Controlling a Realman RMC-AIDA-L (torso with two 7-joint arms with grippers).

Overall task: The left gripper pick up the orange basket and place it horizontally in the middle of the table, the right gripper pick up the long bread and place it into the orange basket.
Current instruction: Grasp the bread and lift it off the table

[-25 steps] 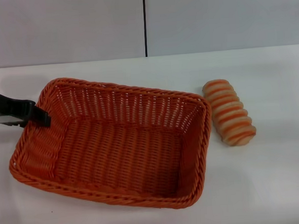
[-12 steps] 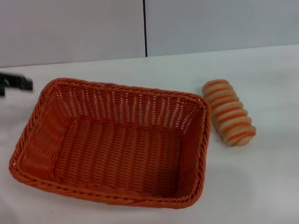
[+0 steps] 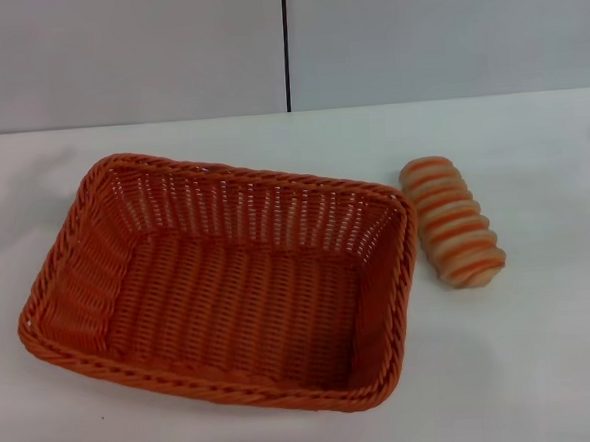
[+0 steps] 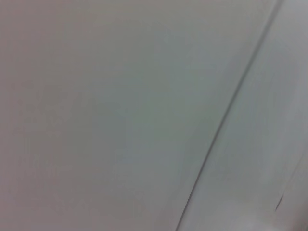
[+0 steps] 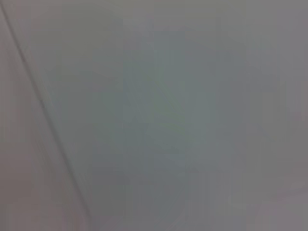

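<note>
The orange basket (image 3: 224,280) lies on the white table (image 3: 544,366) left of centre, long side running left to right and slightly skewed, with nothing inside it. The long bread (image 3: 452,221) rests on the table just right of the basket, right at its rim. Neither the left gripper nor the right gripper shows in the head view. Both wrist views show only a plain grey-white surface with a thin dark line across it.
A grey wall with a vertical dark seam (image 3: 286,46) rises behind the table's far edge. Bare tabletop stretches in front of and to the right of the bread.
The left gripper, which was at the basket's left rim a second ago, let go, rose toward the far left and has left the head view. Basket and bread have stayed put.
</note>
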